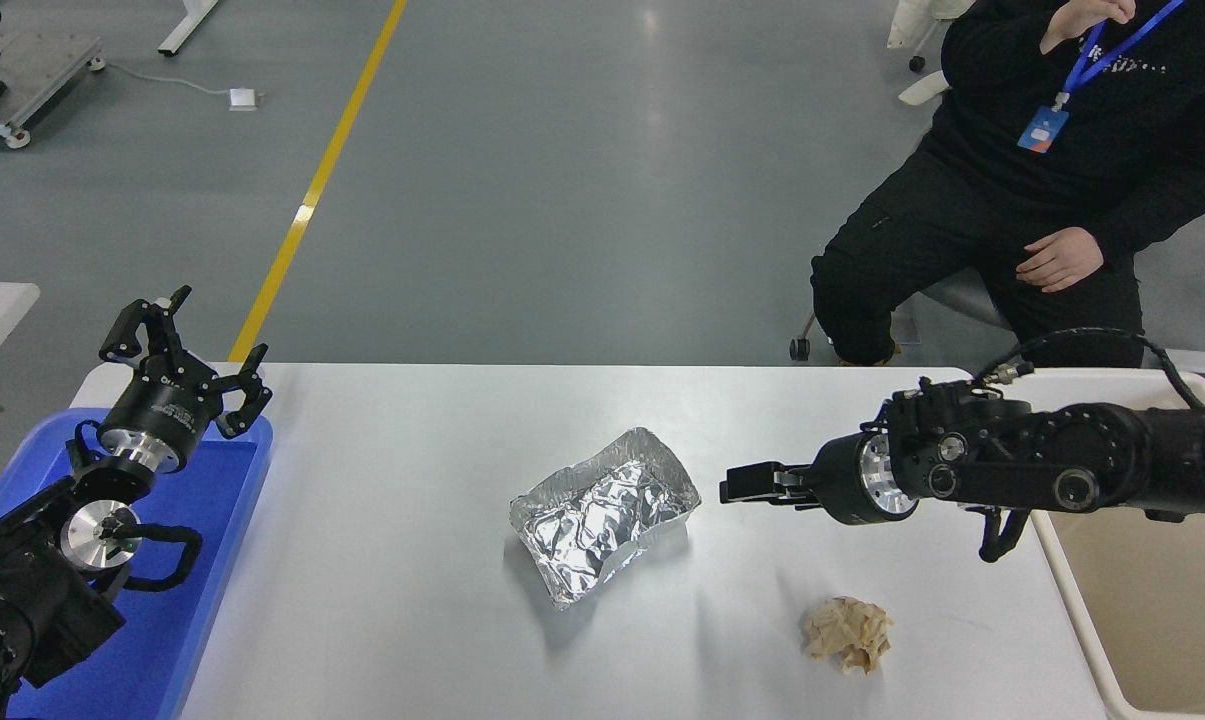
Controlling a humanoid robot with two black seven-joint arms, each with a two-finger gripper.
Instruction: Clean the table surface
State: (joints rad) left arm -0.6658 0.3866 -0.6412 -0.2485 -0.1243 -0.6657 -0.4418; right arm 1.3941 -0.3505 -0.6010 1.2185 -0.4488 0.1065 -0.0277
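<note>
Now | right gripper (734, 490) above table surface (412, 560) | beside foil tray (602, 515)

Glossy white table surface (402, 600), littered

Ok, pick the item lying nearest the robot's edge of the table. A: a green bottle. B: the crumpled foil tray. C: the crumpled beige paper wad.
C: the beige paper wad lies lower in the head view, closer to the table's near edge than the foil tray.
</note>
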